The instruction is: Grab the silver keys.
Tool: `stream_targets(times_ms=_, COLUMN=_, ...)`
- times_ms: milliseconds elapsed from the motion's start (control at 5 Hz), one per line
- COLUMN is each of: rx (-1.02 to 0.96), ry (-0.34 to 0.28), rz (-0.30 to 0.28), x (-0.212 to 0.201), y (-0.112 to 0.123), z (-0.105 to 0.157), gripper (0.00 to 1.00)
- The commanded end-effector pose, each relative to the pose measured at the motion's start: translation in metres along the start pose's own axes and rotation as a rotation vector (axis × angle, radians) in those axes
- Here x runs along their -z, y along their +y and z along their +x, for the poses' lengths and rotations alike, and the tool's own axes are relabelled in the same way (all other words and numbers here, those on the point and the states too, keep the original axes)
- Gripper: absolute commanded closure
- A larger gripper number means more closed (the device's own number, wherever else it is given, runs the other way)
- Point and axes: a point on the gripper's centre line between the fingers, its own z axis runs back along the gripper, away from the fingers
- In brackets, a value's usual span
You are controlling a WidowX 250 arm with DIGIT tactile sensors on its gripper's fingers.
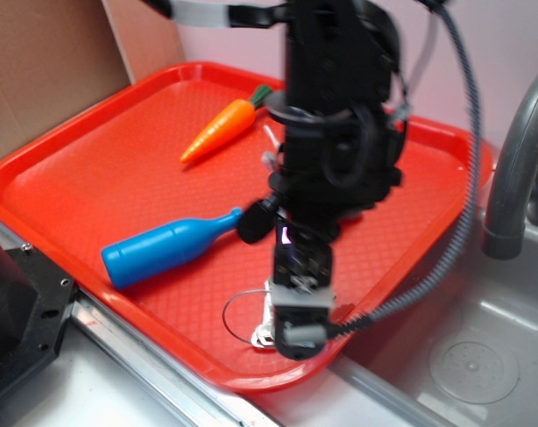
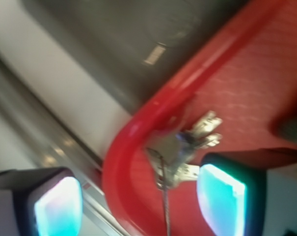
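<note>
the claw [image 2: 138, 204] hangs with fingers [image 2: 57, 206] apart over the red tray's [image 2: 138, 128] near corner. the keys [image 2: 187, 147] lie there by the rim — toward one o'clock of the gap, nearer the right finger, long axis running seven-to-one.

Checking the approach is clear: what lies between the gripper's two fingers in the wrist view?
The silver keys lie in the gap, nearer the right-hand finger, on the red tray by its corner rim. The wrist view shows this; the gripper stands open.
</note>
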Motion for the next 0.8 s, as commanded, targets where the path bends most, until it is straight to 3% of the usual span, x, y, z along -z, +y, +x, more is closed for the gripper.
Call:
stream_targets(times_ms=0, rx=-0.121, ry=-0.128, rz=0.097, x=-0.021, y=0.004, z=-0.029, gripper=0.0)
stream_targets(times_ms=200, rx=-0.179, ry=-0.18, rz=0.136, x=-0.028, y=0.003, z=-0.041, gripper=0.0)
stream_targets(times_ms=400, rx=-0.139, ry=-0.269, rz=0.164, x=-0.023, y=0.011, z=-0.053, gripper=0.0)
stream_targets(times_ms=600, rx=-0.096, ry=-0.282, rz=0.141, x=-0.009, y=0.013, z=-0.043, gripper=0.0)
